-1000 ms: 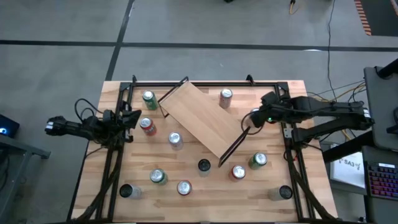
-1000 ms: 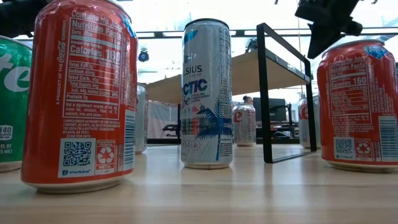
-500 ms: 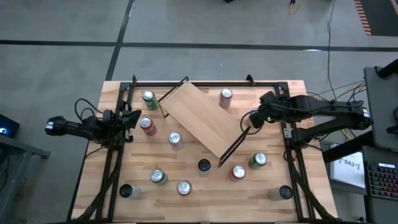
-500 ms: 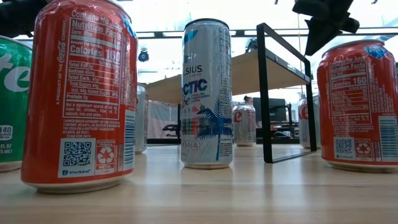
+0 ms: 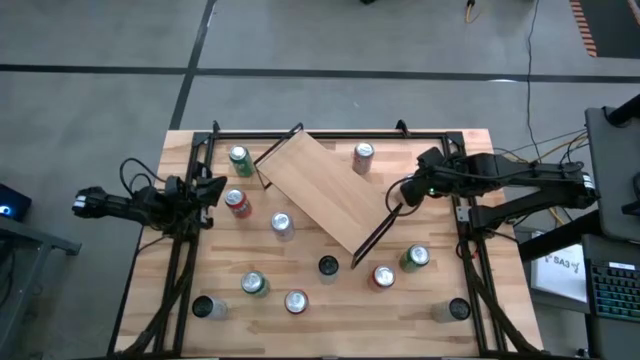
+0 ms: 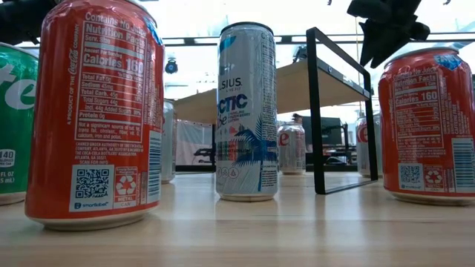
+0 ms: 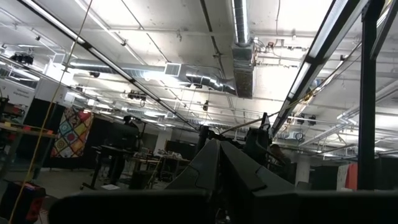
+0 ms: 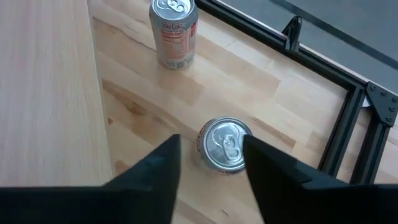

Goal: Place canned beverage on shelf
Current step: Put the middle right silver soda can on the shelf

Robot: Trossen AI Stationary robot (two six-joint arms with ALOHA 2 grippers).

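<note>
- The left gripper (image 5: 210, 189) waits at the left edge of the table (image 5: 445, 270), well apart from the shelf. In its wrist view its two fingers (image 7: 219, 168) are pressed together and hold nothing.
- The shelf (image 5: 322, 188) stands slanted in the middle of the table. Its top board is bare, so no can is on it yet.
- A silver can (image 5: 363, 155) stands just beside the far side of the shelf.
- The right gripper (image 5: 404, 194) hovers near the right end of the shelf. Its fingers are spread apart, and another can (image 8: 226, 144) stands upright under the gap between them, untouched.
- I judge the step to be the reach for this can. Next, the gripper must go down around it, close on its sides, lift it higher than the board and set it there upright.
</note>
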